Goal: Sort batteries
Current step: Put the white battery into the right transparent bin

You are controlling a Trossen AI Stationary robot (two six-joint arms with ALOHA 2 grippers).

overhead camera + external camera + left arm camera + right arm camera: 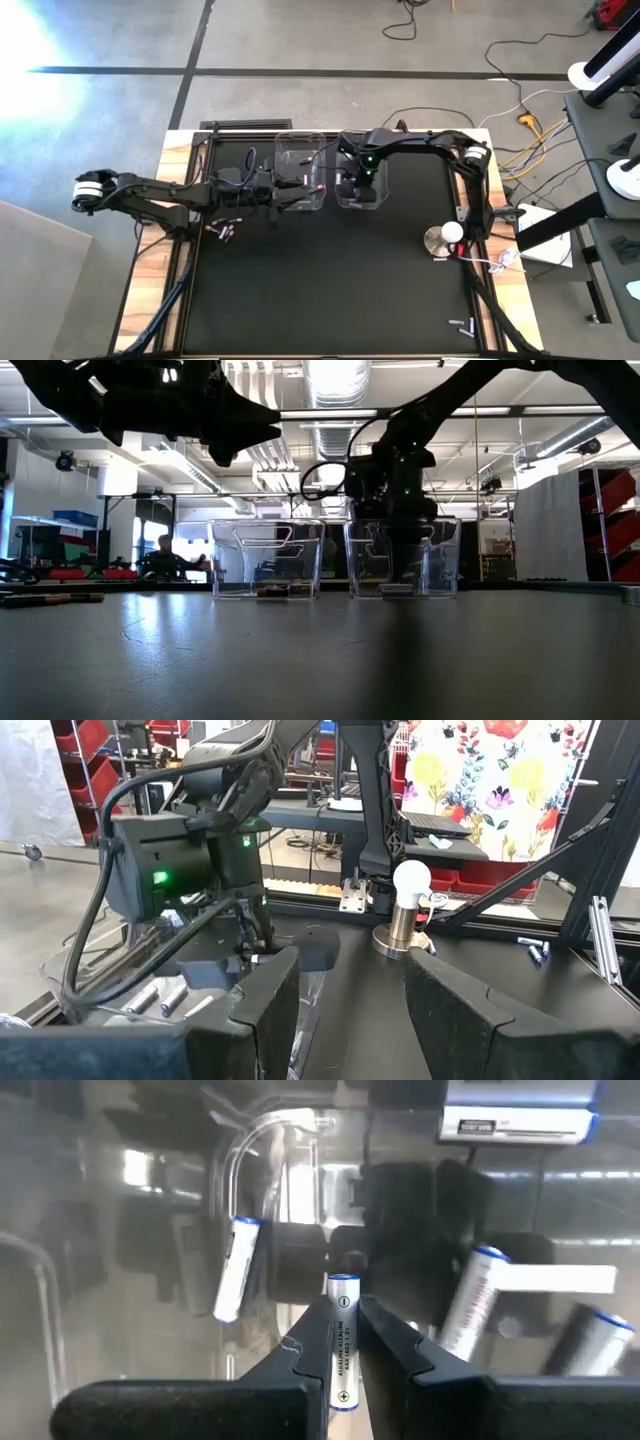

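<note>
One silvery-white battery (342, 1342) is pinched upright between the fingers of the right gripper (366, 186), which hangs inside the right clear bin (361, 198); more white batteries (236, 1267) lie around it, though their number is hard to judge through the glare on the plastic. From above, the gripper's own body hides the held cell and most of the bin floor. Spread wide and holding nothing, the left gripper (345, 990) hovers beside the left clear bin (300, 150), whose contents are hard to read, while a few dark batteries (222, 230) lie loose on the black mat (330, 290), half lost under the left arm.
</note>
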